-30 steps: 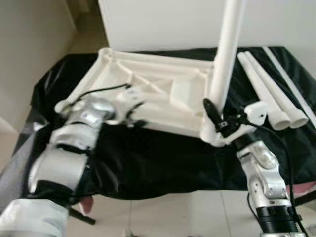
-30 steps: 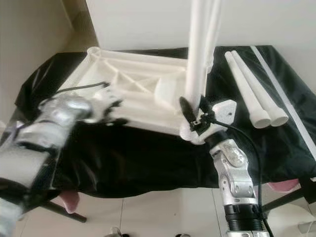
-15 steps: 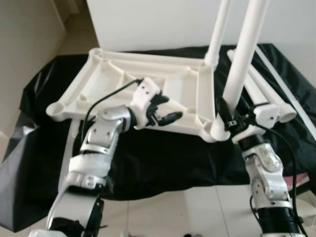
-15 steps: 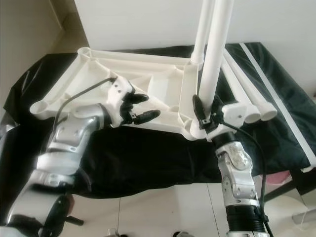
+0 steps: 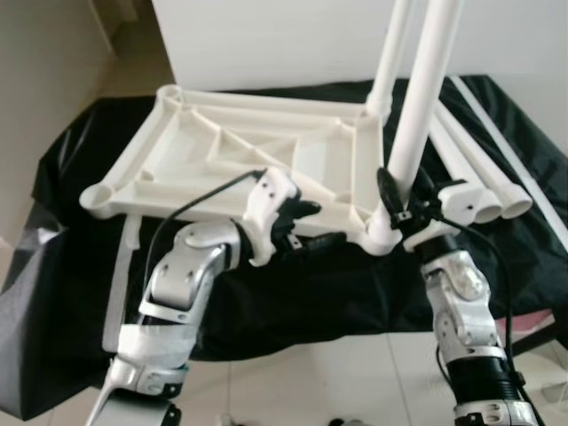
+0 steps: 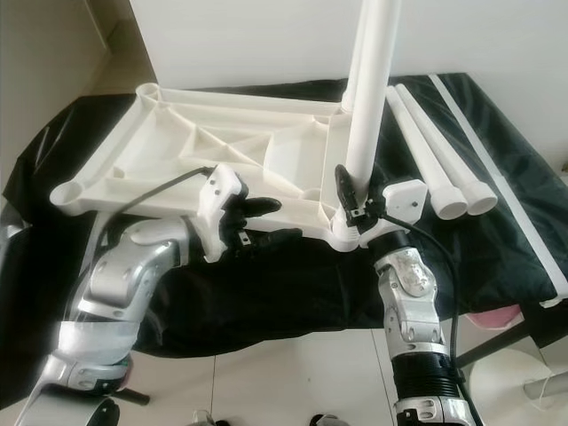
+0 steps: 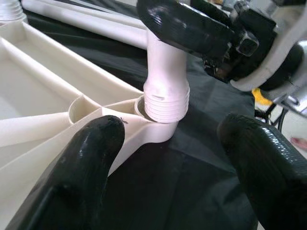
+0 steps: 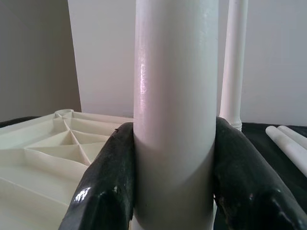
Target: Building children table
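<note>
A white plastic table top (image 5: 222, 146) lies upside down on a black cloth (image 5: 293, 293). Two white legs stand upright at its right-hand corners: a far leg (image 5: 390, 53) and a near leg (image 5: 422, 106). My right gripper (image 5: 406, 188) is shut on the near leg just above its socket; its black fingers (image 8: 105, 187) press both sides of the near leg (image 8: 175, 72). My left gripper (image 5: 318, 226) is open at the table top's front edge, just left of that corner. The threaded foot of the near leg (image 7: 165, 96) is over the rim of the socket (image 7: 153, 129), not yet inside, ahead of the left gripper (image 7: 175, 158).
Two loose white legs (image 5: 479, 173) lie on the cloth at the right, beside a long white strip (image 5: 510, 133). A white panel (image 5: 284, 44) stands behind the table. The cloth's front edge drops to a tiled floor (image 5: 311, 382). Something pink (image 5: 550, 324) shows at the right.
My left arm has swung from the table top's left side across to its front edge, near the right corner. The right gripper has kept its hold on the near leg. The camera has shifted.
</note>
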Controlling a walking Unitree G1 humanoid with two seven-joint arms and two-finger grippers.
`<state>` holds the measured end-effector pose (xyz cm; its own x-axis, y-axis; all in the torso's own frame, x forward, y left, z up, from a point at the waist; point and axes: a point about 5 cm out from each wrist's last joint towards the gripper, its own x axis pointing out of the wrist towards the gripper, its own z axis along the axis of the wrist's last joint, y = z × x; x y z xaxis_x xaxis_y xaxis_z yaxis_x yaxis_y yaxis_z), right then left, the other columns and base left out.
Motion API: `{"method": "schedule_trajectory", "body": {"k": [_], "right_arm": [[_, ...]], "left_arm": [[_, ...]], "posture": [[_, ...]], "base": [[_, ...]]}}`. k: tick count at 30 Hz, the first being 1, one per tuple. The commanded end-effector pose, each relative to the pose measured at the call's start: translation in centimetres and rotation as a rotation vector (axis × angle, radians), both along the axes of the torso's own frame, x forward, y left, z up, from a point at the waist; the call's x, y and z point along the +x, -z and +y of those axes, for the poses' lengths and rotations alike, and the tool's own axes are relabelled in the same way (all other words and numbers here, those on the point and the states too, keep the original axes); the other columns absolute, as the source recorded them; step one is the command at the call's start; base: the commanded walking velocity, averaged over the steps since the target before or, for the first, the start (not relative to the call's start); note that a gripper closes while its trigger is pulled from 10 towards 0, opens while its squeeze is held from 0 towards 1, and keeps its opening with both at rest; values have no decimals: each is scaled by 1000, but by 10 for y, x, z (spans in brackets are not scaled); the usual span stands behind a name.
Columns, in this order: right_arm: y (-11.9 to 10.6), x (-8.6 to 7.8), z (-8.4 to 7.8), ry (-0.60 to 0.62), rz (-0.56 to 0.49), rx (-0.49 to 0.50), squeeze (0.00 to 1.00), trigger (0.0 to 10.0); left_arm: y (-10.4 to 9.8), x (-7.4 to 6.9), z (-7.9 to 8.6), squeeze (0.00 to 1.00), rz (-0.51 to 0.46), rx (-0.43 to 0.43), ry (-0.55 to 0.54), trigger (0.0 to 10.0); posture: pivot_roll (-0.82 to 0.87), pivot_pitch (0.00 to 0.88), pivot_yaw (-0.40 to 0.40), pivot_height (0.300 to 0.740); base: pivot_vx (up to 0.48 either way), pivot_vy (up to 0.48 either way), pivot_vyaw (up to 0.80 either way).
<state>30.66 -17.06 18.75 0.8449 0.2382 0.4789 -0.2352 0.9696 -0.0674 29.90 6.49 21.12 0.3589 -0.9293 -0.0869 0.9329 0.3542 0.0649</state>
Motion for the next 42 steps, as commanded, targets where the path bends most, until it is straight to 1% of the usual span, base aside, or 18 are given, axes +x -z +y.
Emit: {"method": "schedule_trajectory", "body": {"k": [1,4,5,11,15,20,23,26,27,29,33,34,35,38,39,40,41,42], "right_arm": [[20,0,1,-6,73,-6,0,10000],[27,-1,0,-1,87,-31,0,10000],[34,-3,-4,1,106,-43,0,10000],[47,-4,-12,-8,145,-45,0,10000],[57,2,-19,-24,185,-60,0,10000],[57,4,-18,-46,176,-68,0,10000],[55,13,-17,-58,187,-61,0,10000],[54,16,-16,-65,182,-61,0,10000],[54,16,-10,-124,175,-76,0,10000],[55,14,-7,-190,174,-102,0,10000],[56,12,-7,-216,175,-105,0,10000],[57,9,-8,-231,167,-121,0,10000],[61,0,-11,-252,159,-173,0,10000],[64,-5,-12,-259,151,-196,0,10000],[64,-5,-13,-260,148,-197,0,10000],[67,-9,-15,-278,162,-173,0,10000],[69,-12,-17,-291,173,-155,0,10000],[72,-16,-20,-286,174,-153,0,10000]], "left_arm": [[1,-4,-1,0,20,-2,-5,10000],[2,-5,-1,0,27,-4,-11,10000],[2,-7,-1,0,29,-4,-11,10000],[1,-12,-3,0,46,-6,-11,10000],[0,-14,-5,0,58,-9,-9,10000],[-1,-13,-3,0,54,-4,-17,10000],[-2,-13,-2,0,59,-2,-20,10000],[-3,-14,-2,0,61,0,-20,10000],[-4,-15,-1,0,61,1,-21,10000],[-6,-14,0,0,58,1,-27,10000],[-6,-14,1,0,57,2,-28,10000],[-7,-14,2,0,57,3,-28,10000],[-9,-15,4,0,54,13,-25,10000],[-9,-15,5,0,54,19,-23,10000],[-10,-15,5,0,54,20,-23,10000],[-12,-14,6,0,51,22,-21,10000],[-13,-13,6,0,49,23,-19,10000],[-15,-13,8,0,44,27,-14,10000]], "posture": [[-25,124,28,740],[-25,125,28,740],[-24,126,29,740],[-28,128,30,740],[-25,129,44,740],[-22,129,49,740],[-16,129,58,740],[-16,129,58,740],[-10,129,63,740],[-7,129,66,740],[-4,130,69,740],[0,132,77,740],[3,134,92,740],[3,134,92,740],[3,134,92,740],[4,136,112,740],[4,136,112,740],[3,140,122,740]], "base": [[0,0,0],[0,0,0],[0,0,0],[0,0,0],[0,0,0],[0,0,0],[0,0,0],[0,0,0],[0,0,0],[0,0,0],[0,0,0],[0,0,0],[0,0,0],[0,0,0],[0,0,0],[0,0,0],[0,0,0],[0,0,0]]}}
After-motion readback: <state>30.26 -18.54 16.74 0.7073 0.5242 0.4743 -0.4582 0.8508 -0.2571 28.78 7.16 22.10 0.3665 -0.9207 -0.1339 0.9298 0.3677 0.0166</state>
